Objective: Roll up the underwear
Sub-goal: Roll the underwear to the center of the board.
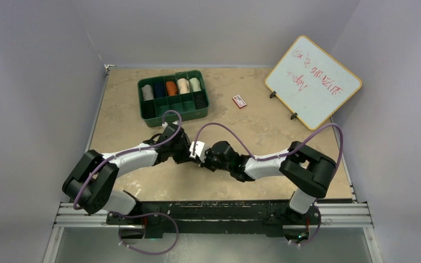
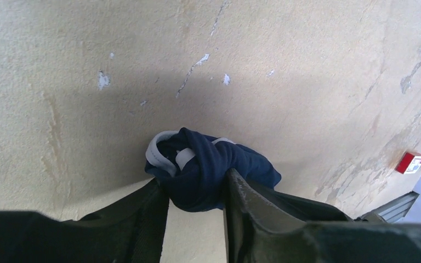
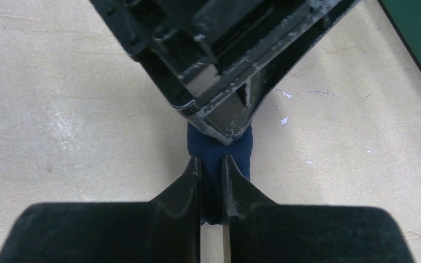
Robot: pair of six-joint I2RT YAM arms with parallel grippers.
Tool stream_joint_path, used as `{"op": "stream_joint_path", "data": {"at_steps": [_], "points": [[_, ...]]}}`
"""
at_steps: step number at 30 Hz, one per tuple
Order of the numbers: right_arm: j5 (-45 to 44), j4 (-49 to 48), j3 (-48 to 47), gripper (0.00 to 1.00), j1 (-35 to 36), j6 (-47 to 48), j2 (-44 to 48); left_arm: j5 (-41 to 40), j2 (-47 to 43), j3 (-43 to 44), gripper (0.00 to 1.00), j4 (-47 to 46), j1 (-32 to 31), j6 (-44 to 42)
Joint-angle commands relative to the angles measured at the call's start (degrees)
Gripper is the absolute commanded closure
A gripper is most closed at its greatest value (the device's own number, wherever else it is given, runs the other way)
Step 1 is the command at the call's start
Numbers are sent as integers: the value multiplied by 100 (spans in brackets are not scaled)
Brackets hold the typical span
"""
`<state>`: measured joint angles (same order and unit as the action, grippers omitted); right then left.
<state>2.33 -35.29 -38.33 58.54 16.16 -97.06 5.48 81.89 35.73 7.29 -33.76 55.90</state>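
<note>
The navy underwear [image 2: 214,159], with white edging, is bunched into a tight roll just above the tan table. In the left wrist view my left gripper [image 2: 196,183] presses it from both sides, the fingers [image 2: 241,197] touching the cloth. My right gripper [image 3: 211,161] comes from the opposite side, and its narrow jaws are pinched on a fold of the same navy underwear [image 3: 240,156]. From above, both grippers [image 1: 189,149] [image 1: 205,156] meet nose to nose at the table's middle and hide the cloth. Black cloth shows in the tray.
A green compartment tray [image 1: 141,101] holding several rolled cloths stands at the back, left of centre. A small red-and-white card [image 1: 239,101] lies to its right. A whiteboard [image 1: 313,82] leans at the back right. The left gripper's body [image 3: 225,66] fills the right wrist view's top.
</note>
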Motion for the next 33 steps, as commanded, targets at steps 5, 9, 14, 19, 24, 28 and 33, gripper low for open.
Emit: {"op": "stream_joint_path", "data": {"at_steps": [5, 9, 14, 19, 24, 28, 33], "points": [[1882, 159, 252, 94, -676, -1798, -147, 77, -360, -234, 56, 52, -11, -71], [2747, -244, 242, 94, -974, -2410, -380, 61, -480, -392, 54, -119, -19, -53], [3462, -1007, 261, 93, -1304, -3059, -856, 90, -412, -368, 54, -299, -26, -259], [3968, -1494, 229, 93, -1576, -3544, -1130, 83, -420, -419, 54, -344, -21, -410], [4493, -1518, 55, 92, -1836, -3758, -1402, 122, -236, -439, 67, -524, -30, -452], [4420, -1247, 67, 77, -1962, -3441, -1197, -79, -46, -232, 90, -261, -26, -452], [3380, -89, -86, 51, -1905, -2320, -360, -159, 318, 306, 100, 443, -27, -383]]}}
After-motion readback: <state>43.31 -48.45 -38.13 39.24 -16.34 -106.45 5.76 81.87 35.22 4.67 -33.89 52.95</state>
